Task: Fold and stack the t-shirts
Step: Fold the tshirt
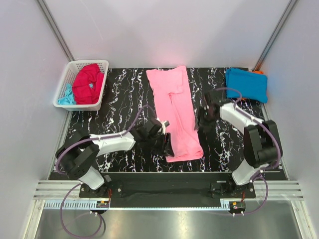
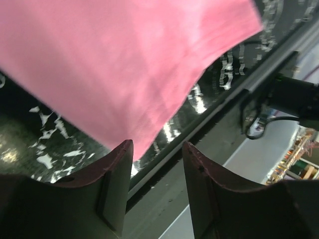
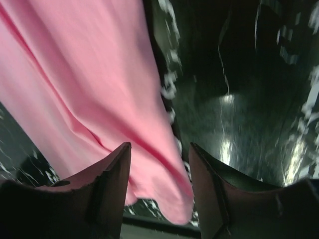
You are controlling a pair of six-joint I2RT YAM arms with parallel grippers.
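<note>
The pink shirt (image 1: 174,112) lies flat in a long, narrow strip down the middle of the table (image 1: 119,99). It runs from 12 o'clock towards 6, with its near end drifting slightly to 5.

My left gripper (image 1: 166,141) sits just beside the strip's near left corner, at about 7 o'clock. Its jaws are partly open and hold nothing; my left wrist view shows the pink corner just beyond the fingertips. My right gripper (image 1: 202,118) is beside the strip's right edge, at about 3 o'clock. Its jaws are also partly open and empty, with pink cloth lying under and past them.

A folded blue shirt (image 1: 246,83) rests at the far right corner, at 2 o'clock. A sliver of orange shirt (image 1: 257,72) peeks from behind it.

The table is black with white marble veining. Plain white walls (image 1: 164,30) close it in on three sides, and two slanted metal posts (image 1: 56,30) rise at the far corners.

A white lattice basket (image 1: 70,73) sits at the far left corner, at 10 o'clock. Inside it, a crumpled red shirt (image 1: 88,83) fills most of the space, with an aqua shirt (image 1: 66,95) bunched at its left.
</note>
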